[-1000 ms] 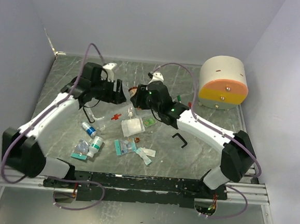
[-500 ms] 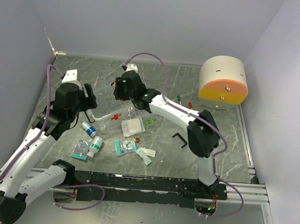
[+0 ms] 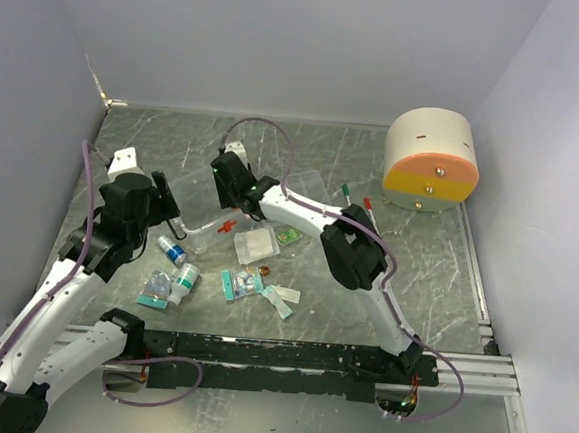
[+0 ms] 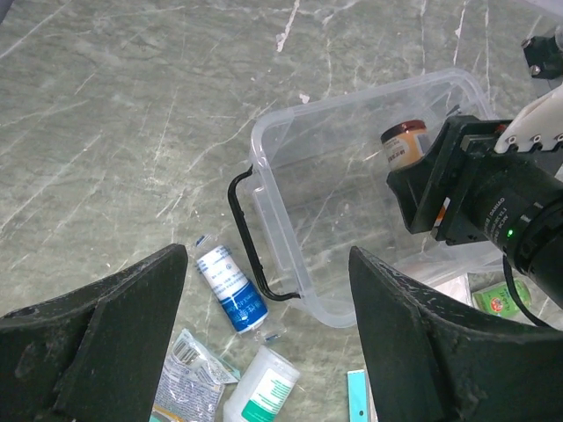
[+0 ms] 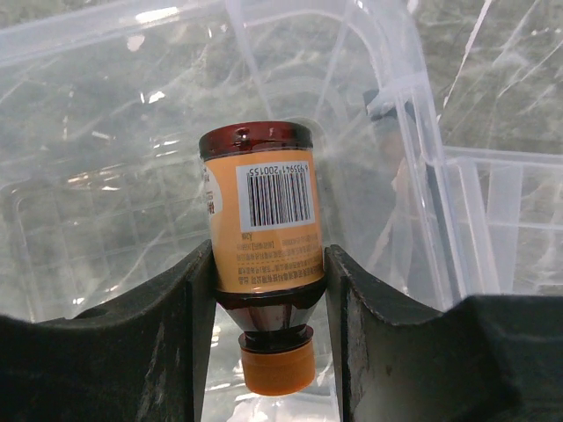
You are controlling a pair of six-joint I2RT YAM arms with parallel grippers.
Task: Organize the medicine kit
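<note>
Holding a brown medicine bottle (image 5: 264, 220) in the right gripper (image 5: 266, 268), both fingers (image 5: 189, 308) clenched on its sides just above the orange cap, cap end toward the wrist camera and barcode label facing it. Hanging with that bottle at the open mouth of the clear plastic bin (image 4: 352, 92), base pointed at the bin's floor; cannot tell whether touching it or how deep inside. Hovering over the green marble table (image 3: 417, 257) with the left gripper (image 4: 268, 259), fingers spread wide and grasping nothing, the bin's black handle (image 4: 246, 237) showing between them. Lying just beside that handle, outside the bin: a blue-labelled vial (image 4: 233, 288), then a white bottle with a green label (image 4: 259, 391) and a foil packet (image 4: 189, 382) nearer the arm bases. Scattered on the table near the bin's front side: a green sachet (image 4: 497, 299) and clear blister packs (image 3: 246, 285). Standing well apart toward the far right corner: a round cream, yellow and orange case (image 3: 431, 162).
</note>
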